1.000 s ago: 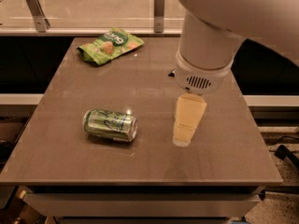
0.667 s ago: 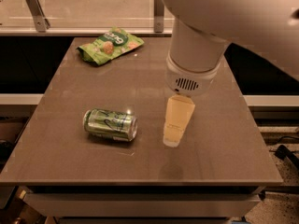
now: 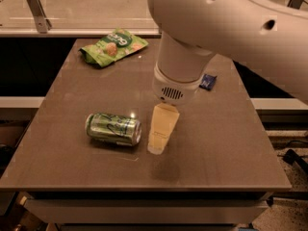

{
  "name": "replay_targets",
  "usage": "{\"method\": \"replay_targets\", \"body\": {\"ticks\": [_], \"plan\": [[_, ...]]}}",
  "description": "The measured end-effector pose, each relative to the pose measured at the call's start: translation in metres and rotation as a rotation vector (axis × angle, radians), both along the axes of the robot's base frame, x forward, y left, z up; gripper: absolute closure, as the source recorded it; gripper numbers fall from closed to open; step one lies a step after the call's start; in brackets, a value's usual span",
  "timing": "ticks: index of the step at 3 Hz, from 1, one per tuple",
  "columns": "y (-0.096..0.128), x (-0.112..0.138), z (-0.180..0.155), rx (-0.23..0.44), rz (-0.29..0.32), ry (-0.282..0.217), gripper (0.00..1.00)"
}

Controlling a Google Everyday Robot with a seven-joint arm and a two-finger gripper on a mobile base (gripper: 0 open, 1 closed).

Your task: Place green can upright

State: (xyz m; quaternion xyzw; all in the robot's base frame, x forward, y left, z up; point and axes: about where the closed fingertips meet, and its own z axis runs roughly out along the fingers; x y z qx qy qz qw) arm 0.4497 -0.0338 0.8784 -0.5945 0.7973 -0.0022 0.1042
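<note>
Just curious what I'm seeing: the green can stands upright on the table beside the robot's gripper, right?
Not quite: the green can lies on its side, not upright, as the camera view shows. It is on the table, with the gripper close beside its silver end.

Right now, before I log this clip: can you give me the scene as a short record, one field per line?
can: green can, lying on its side, left of table centre
gripper: gripper points down just right of the can's silver end, not holding it
bag: green bag, flat, far left corner
packet: small blue packet, far right side
surface: brown table
task state: can not yet upright
</note>
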Motion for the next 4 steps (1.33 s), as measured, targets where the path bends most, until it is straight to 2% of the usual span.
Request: {"method": "replay_targets", "body": {"ticks": [1, 2, 4], "plan": [[0.022, -0.016, -0.007, 0.039, 0.038, 0.004, 0.0], [0.042, -0.032, -0.006, 0.043, 0.062, -0.001, 0.0], [0.071, -0.034, -0.011, -0.006, 0.051, -0.015, 0.0]]}}
